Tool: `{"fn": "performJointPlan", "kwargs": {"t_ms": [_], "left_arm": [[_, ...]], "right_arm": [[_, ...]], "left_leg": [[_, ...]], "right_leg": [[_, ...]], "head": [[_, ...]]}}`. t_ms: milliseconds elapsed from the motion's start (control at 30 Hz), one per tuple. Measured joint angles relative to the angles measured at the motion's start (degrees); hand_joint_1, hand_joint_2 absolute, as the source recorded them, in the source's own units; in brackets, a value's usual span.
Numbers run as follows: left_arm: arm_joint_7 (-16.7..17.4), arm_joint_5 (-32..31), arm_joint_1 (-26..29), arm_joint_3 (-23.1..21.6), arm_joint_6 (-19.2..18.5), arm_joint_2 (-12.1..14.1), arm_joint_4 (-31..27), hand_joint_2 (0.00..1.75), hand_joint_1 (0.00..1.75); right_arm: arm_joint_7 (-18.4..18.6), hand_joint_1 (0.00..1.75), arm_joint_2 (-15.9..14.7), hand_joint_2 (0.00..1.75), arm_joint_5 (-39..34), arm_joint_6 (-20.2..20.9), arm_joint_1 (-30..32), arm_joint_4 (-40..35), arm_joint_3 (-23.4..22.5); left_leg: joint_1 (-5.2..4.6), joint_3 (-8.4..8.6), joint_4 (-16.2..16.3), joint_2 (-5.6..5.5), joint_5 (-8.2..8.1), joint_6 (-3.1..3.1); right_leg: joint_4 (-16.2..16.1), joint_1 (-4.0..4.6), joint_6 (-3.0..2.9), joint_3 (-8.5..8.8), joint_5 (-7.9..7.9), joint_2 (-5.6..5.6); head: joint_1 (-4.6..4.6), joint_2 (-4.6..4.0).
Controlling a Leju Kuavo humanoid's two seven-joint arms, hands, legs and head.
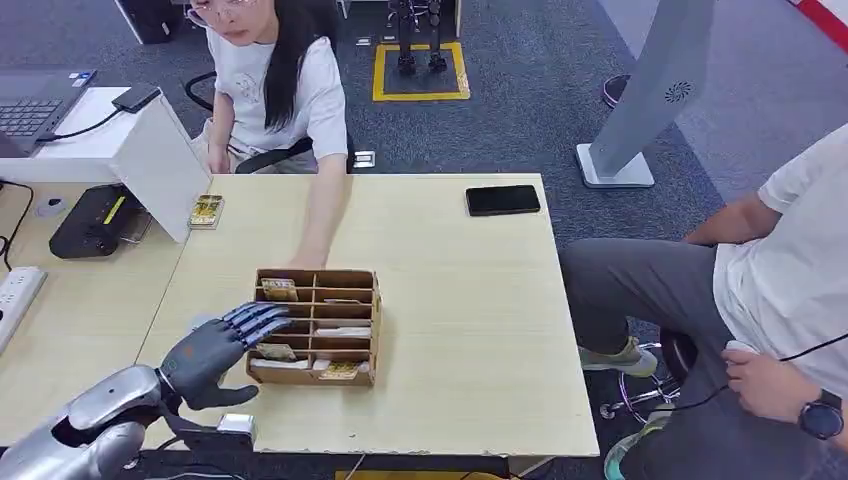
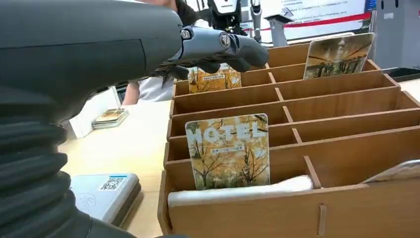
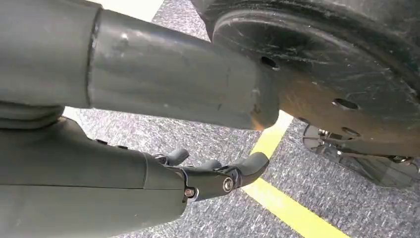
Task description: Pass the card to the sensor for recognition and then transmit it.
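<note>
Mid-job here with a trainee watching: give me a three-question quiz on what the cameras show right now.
1. True or false: the left hand already holds a card.
2. Multiple choice: where is the black phone? A) in the wooden rack; B) flat on the table at its far edge; C) in a person's hand.
3. Fill in: the nearest card in the left wrist view bears the word ____.

Key:
1. False. The left hand's fingers are spread beside the rack, holding nothing.
2. B.
3. HOTEL.
</note>
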Motion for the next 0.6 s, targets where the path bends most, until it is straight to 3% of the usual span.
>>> {"fn": "performJointPlan", "kwargs": {"t_ms": [367,400,433,467,600], "left_arm": [[0.0,0.07,0.0,-0.26,-0.13,0.02,0.0,1.75,0.0],[0.0,0.11,0.0,-0.26,-0.41,0.02,0.0,1.75,0.09],[0.0,0.15,0.0,-0.28,-0.59,0.02,0.0,1.75,0.35],[-0.02,0.28,-0.01,-0.28,-1.02,0.02,0.0,1.75,1.75],[-0.61,1.42,-0.36,-0.31,-4.15,0.22,0.0,1.75,1.75]], "right_arm": [[0.0,0.0,0.0,0.0,0.0,0.02,0.01,0.0,-0.02],[0.0,0.0,0.0,0.0,0.0,0.02,0.01,0.0,0.0],[0.0,0.0,0.0,0.0,0.0,0.02,0.01,0.0,0.0],[0.0,0.0,0.0,0.0,0.0,0.02,0.01,0.0,0.0],[0.0,0.0,0.0,0.0,0.0,0.02,0.0,0.0,0.0]], "left_leg": [[0.0,0.0,0.0,0.0,0.0,0.0],[0.0,0.0,0.0,0.0,0.0,0.0],[0.0,0.0,0.0,0.0,0.0,0.0],[0.0,0.0,0.0,0.0,0.0,0.0],[0.0,0.0,0.0,0.0,0.0,0.0]], "right_leg": [[0.0,0.0,0.0,0.0,0.0,0.0],[0.0,0.0,0.0,0.0,0.0,0.0],[0.0,0.0,0.0,0.0,0.0,0.0],[0.0,0.0,0.0,0.0,0.0,0.0],[0.0,0.0,0.0,0.0,0.0,0.0]], "head": [[0.0,0.0],[0.0,0.0],[0.0,0.0],[0.0,0.0],[0.0,0.0]]}}
